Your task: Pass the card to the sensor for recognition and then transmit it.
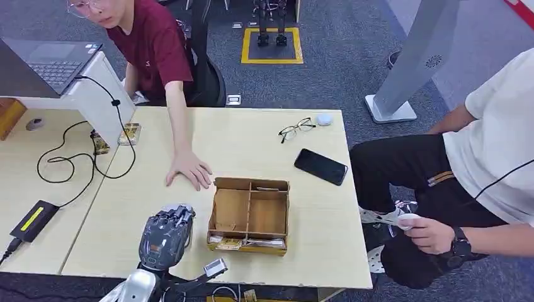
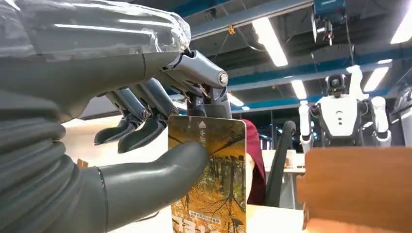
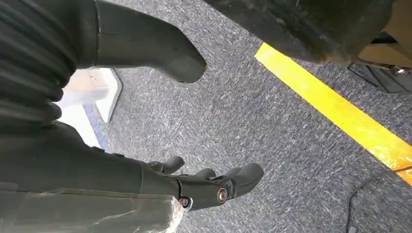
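Card (image 2: 214, 179): bottom cut off by frame edge, thumb covers its 9 o'clock side; print too small to read. Left hand (image 1: 165, 236) hides the card in head view. Box (image 1: 249, 215) contents at near wall unclear. Laptop (image 1: 44, 63) cut at 9 o'clock edge.

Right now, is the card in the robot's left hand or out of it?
In: thumb and fingers of the left hand pinch the card.

A pale wooden table (image 1: 252, 145) stands on blue-grey carpet (image 1: 340, 56). Beyond the table, a yellow square outline (image 1: 272, 46) marks the floor. Right of the table stands a white slanted stand (image 1: 412, 69). Long ceiling lights (image 2: 269, 41) glow overhead.
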Robot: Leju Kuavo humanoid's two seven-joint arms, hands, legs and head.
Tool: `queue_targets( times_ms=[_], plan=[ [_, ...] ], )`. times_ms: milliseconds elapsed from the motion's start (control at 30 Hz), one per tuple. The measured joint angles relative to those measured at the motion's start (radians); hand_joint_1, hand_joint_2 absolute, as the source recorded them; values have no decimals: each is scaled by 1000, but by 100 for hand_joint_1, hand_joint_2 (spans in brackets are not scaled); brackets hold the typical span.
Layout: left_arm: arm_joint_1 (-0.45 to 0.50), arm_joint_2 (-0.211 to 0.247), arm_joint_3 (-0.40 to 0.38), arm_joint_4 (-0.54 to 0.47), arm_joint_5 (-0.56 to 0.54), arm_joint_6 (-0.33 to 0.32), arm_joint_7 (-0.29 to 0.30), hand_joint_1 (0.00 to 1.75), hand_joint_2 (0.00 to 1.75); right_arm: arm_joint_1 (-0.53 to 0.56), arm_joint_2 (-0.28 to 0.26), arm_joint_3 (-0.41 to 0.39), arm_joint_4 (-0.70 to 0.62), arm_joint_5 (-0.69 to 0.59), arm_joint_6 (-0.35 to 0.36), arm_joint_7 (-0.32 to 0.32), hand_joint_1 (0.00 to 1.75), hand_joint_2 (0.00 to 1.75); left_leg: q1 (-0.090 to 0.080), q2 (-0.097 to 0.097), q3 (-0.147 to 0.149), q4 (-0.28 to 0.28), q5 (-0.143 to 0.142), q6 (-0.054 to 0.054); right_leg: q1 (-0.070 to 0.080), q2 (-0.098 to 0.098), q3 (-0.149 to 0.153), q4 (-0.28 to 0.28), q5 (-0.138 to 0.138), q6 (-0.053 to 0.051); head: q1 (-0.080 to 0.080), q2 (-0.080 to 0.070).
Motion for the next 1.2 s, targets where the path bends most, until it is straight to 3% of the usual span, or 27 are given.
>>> queue_targets(
  times_ms=[300, 433, 600, 800, 967, 1200],
  plan=[
    [9, -1, 32, 4, 0, 0, -10, 175, 175, 1, 0, 0, 0, 0, -1, 1, 0, 175, 0, 0, 0, 0, 0, 0, 0, 0, 0, 0, 0, 0, 0, 0],
    [23, -14, 74, 4, 0, 0, -79, 175, 175, 2, 0, 0, 0, 0, -1, 1, 0, 175, 0, 0, 0, 0, 0, 0, 0, 0, 0, 0, 0, 0, 0, 0],
    [49, -62, 178, 6, 0, 0, -185, 175, 175, 2, 0, 0, 0, 0, -1, 1, 0, 175, 0, 0, 0, 0, 0, 0, 0, 0, 0, 0, 0, 0, 0, 0],
    [62, -86, 236, 26, 0, 0, -206, 175, 175, 3, 0, 0, 0, 0, -2, 1, 0, 175, 0, 0, 0, 0, 0, 0, 0, 0, 0, 0, 0, 0, 0, 0],
    [72, -111, 291, 62, 1, 0, -271, 175, 175, 4, 0, 0, 0, 0, -1, 1, 0, 175, 0, 0, 0, 0, 0, 0, 0, 0, 0, 0, 0, 0, 1, 0],
    [93, -129, 341, 88, 0, 0, -284, 175, 175, 5, 0, 0, 0, 3, -5, -5, 0, 175, 0, 0, 0, 0, 0, 0, 0, 0, 0, 0, 0, 0, 1, 0]
  ],
)
